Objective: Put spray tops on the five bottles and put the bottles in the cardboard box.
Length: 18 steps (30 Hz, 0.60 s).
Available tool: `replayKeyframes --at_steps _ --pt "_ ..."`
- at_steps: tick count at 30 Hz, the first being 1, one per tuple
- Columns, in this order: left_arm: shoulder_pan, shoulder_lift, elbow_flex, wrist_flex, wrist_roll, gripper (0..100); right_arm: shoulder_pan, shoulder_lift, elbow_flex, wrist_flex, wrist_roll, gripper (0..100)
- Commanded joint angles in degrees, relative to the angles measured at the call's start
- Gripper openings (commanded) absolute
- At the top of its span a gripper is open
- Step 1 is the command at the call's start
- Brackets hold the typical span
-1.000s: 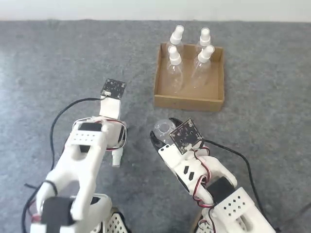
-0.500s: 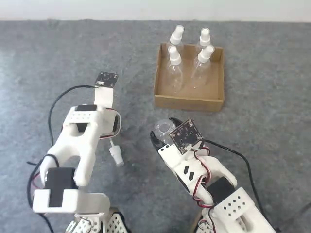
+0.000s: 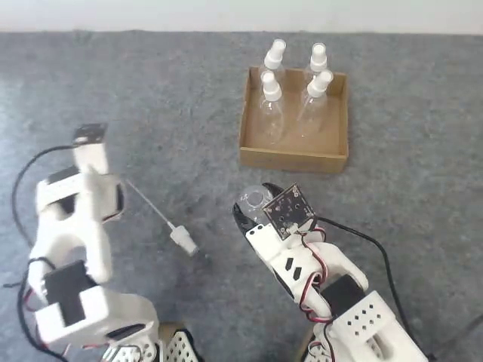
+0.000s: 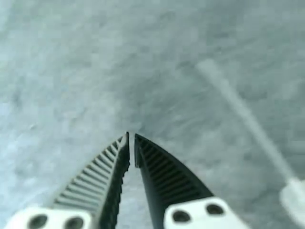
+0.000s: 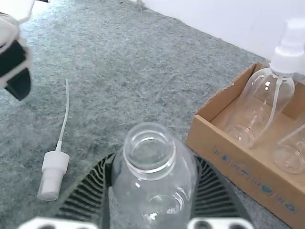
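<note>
Right gripper (image 5: 155, 164) is clamping the uncapped bottle (image 5: 153, 183) upright near the cardboard box (image 3: 293, 159), where four capped bottles (image 3: 272, 107) are sitting. The spray top (image 3: 183, 240) is lying on the carpet (image 3: 151, 90) between the arms, and the left gripper (image 4: 132, 138) is down at the carpet, pinched together, empty.

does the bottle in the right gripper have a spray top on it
No, the clear bottle has an open, bare mouth, while a spray top lies loose on the grey carpet beside it.
</note>
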Motion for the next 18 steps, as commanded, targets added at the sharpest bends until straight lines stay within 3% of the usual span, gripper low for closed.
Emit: replayKeyframes --at_steps 1,9,12,18 --pt "-5.8 -0.6 -3.5 4.0 -7.2 2 0.7 -1.1 -0.9 -0.8 1.0 6.9" --pt "-8.1 -0.6 -8.3 13.9 -15.2 2 0.7 -1.0 -0.9 -0.8 1.0 6.9" --pt "-7.9 -0.6 -11.6 18.8 -17.1 8 0.7 -1.1 -0.9 -0.8 1.0 6.9" --pt "-6.2 -0.6 -19.0 25.7 -12.8 18 0.7 -1.5 -0.9 -0.7 1.0 6.9"
